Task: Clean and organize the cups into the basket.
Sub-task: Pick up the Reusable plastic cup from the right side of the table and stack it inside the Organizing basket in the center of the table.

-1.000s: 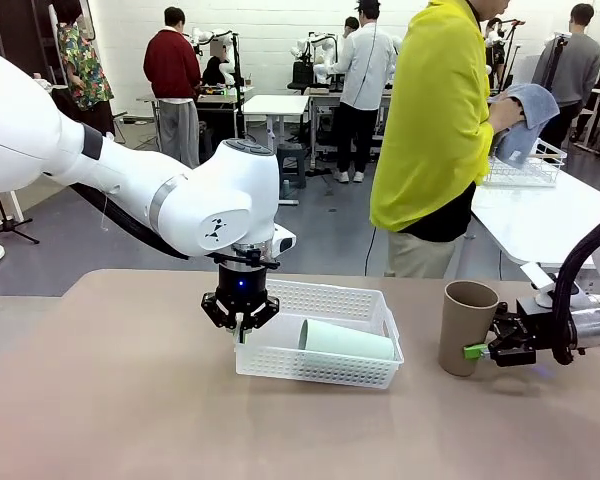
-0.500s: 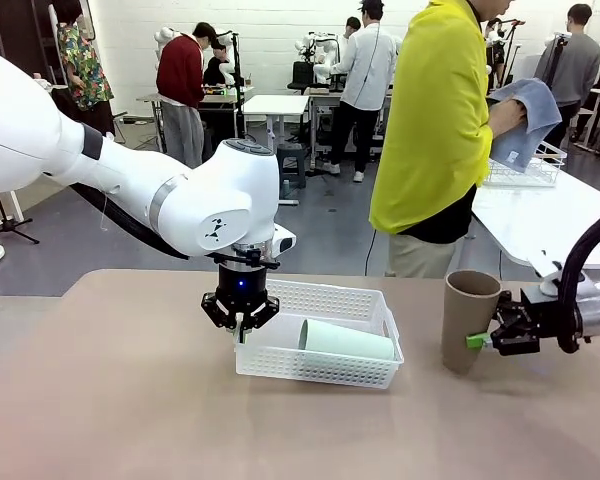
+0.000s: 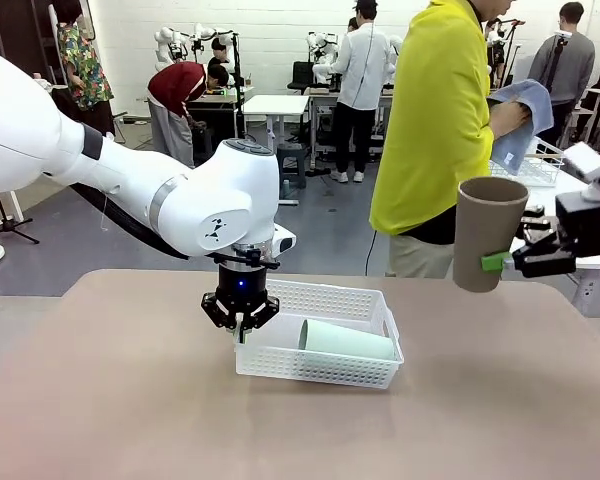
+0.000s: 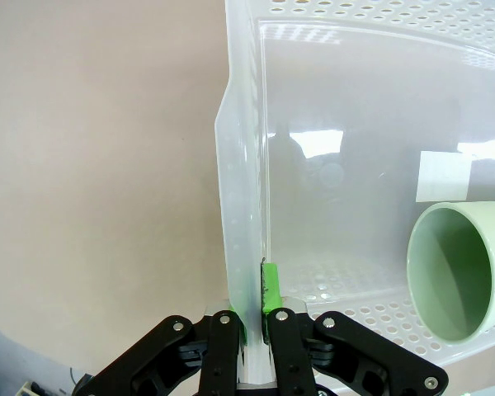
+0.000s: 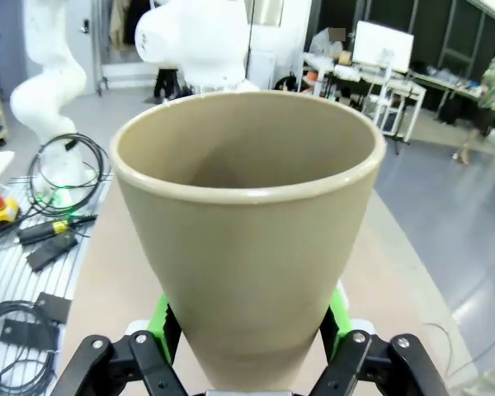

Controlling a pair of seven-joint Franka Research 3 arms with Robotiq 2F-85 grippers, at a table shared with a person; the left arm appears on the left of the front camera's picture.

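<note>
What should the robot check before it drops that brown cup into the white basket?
1. Grip on the tan cup: ok, the right gripper clamps it from both sides, above the table.
2. Hold on the basket: ok, the left gripper is shut on its wall.
3. Room in the basket: ok, bare floor beside the mint cup, which lies on its side.
4. Basket clear of the person's hand: ok, it holds a cloth well away.
5. Inside of the tan cup clean: cannot tell.
</note>
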